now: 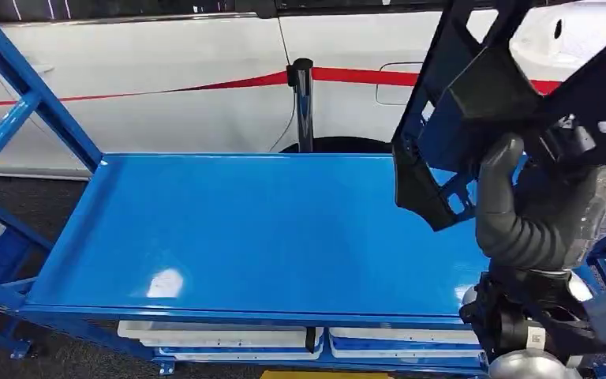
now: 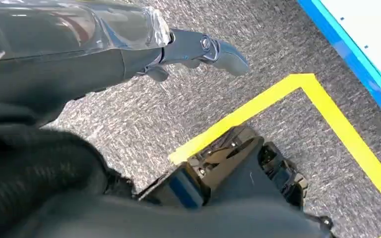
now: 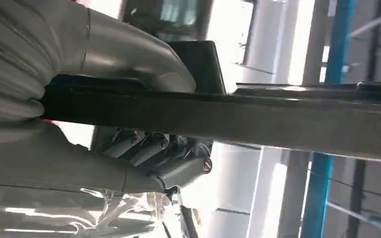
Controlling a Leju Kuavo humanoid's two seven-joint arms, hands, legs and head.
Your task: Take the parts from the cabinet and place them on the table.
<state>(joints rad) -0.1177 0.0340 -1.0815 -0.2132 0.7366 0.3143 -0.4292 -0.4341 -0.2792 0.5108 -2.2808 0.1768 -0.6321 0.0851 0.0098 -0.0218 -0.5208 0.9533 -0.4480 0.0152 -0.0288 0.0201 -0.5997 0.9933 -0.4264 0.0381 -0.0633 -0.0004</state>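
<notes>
From my head camera, going left to right: a blue steel rack frame (image 1: 16, 110) slants up the left edge, and behind it stands a white vehicle body with a red barrier belt strung in front of it. In the middle is the glossy blue metal table top (image 1: 260, 229). I see no part lying on it. Beneath its front edge sit white plastic trays (image 1: 221, 335).

On the right, my right hand (image 1: 521, 213) is raised above the table's right end. Its grey thumb curls up around a large black plastic part with open lattice ribs (image 1: 473, 103), so that hand is holding the part. The part is in the air, tilted, and I judge it clear of the table surface. My right wrist camera shows the same grip up close: thumb above and darker fingers (image 3: 144, 148) below the part's flat black edge.

My left hand (image 2: 198, 49) hangs at my side over grey carpet (image 2: 129, 114) with a yellow floor line (image 2: 258, 106). It holds nothing, its fingers extended.

My judgement: 1 part is fetched and carried over the table, but not yet set down. Lowering and releasing it are left, and whether more parts wait in the cabinet I cannot tell.
</notes>
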